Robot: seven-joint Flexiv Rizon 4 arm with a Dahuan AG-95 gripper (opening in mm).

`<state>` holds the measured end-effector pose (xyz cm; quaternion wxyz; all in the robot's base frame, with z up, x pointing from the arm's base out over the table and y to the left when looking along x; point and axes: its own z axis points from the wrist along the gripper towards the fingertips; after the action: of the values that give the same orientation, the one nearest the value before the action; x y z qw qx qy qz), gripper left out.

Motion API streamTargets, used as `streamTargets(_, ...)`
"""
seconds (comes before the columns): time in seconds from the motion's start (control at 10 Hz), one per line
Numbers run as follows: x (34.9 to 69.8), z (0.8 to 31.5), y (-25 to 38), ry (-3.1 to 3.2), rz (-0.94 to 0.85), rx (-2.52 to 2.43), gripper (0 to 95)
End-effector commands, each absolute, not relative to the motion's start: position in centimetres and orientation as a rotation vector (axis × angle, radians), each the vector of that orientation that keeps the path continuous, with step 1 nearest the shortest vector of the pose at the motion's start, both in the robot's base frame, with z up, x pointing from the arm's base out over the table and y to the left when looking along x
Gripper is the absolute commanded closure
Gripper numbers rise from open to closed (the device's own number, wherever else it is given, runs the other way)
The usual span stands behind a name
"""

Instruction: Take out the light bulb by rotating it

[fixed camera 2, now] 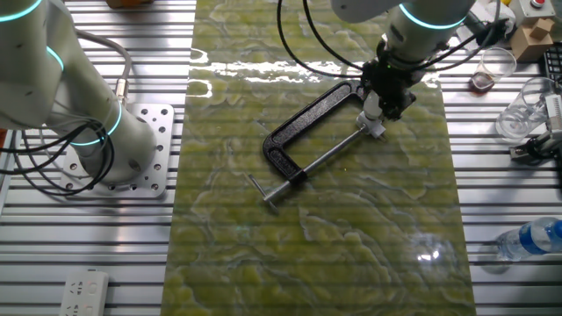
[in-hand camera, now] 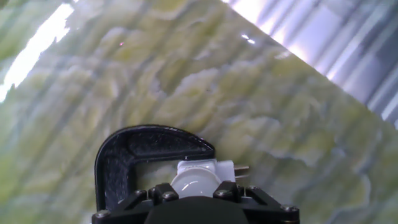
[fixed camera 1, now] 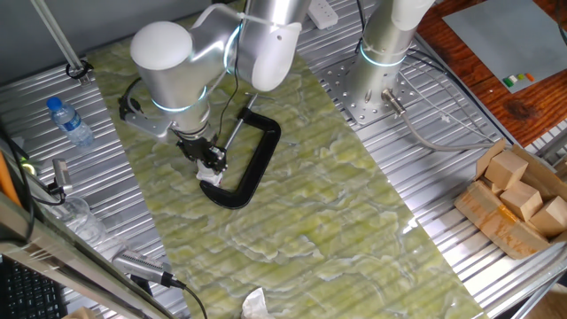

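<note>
**Frosted bulb between the fingers at the clamp's jaw**

Green-veined marble-patterned matting (fixed camera 1: 337, 204) covered the middle of the ribbed metal table (fixed camera 2: 509, 175). One black C-clamp (fixed camera 2: 303, 118) lay flat on it, its single screw rod (fixed camera 2: 320, 158) running across the opening. One light bulb (in-hand camera: 194, 182) sat at the clamp's jaw end, its frosted dome facing the hand camera and its short white base (in-hand camera: 208, 167) against the black frame. The gripper (in-hand camera: 198, 188) stood directly over it, a finger (in-hand camera: 163, 190) on each side of the dome; whether the pads actually pressed the glass could not be told. Off the mat lay one water bottle (fixed camera 1: 69, 121) with a blue cap, one cardboard box (fixed camera 1: 514, 208) holding several wooden blocks, and one crumpled white scrap (fixed camera 1: 255, 304) at the mat's near edge. A second arm's base (fixed camera 1: 381, 66) stood bolted beside the mat.
</note>
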<state>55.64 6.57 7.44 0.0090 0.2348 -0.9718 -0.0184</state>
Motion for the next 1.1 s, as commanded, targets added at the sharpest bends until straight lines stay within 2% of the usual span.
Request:
streamTargets(0.1,55.59,7.44,6.55,-3.108,-0.053,0.449,95.0)
streamTargets(0.7,55.54,7.39,6.49,-3.090,-0.050,0.534,95.0)
streamTargets(1.1,55.54,7.42,6.50,-3.073,-0.110,0.580,95.0)
